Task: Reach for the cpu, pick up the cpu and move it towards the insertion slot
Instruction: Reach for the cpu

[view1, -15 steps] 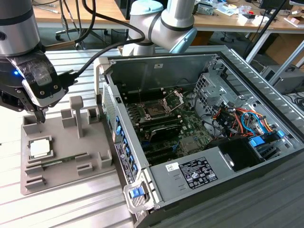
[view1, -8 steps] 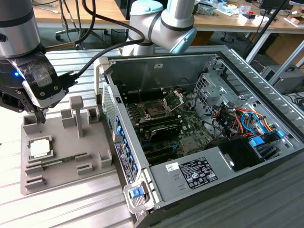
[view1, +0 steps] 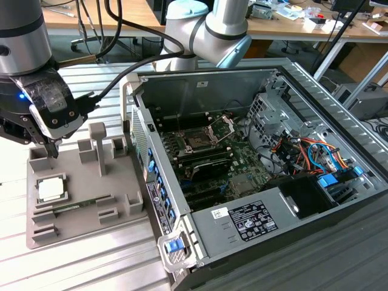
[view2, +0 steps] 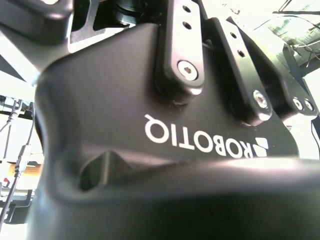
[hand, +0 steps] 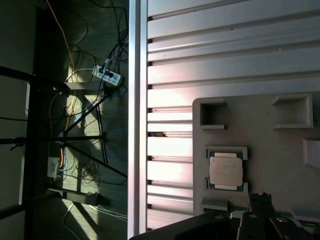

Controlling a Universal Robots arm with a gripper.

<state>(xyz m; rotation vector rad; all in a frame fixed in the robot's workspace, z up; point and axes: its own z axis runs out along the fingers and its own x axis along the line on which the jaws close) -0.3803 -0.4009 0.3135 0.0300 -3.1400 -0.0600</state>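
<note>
The cpu (view1: 50, 189) is a small flat square chip with a silvery-white top and a thin green rim. It lies face up in a recess of the grey tray (view1: 91, 185).

The insertion slot (view1: 197, 142) is a dark square socket with a silver frame, bracket raised. It sits on the green board (view1: 242, 165), well apart from the cpu.

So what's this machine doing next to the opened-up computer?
A robot arm is going after a computer chip. Its end effector hangs just above a grey tray that stands beside the open case. The cpu lies flat in its holder on that tray, not yet lifted. The slot it is meant for is on the green board inside the case, to the exterior view's right of the tray.
</note>
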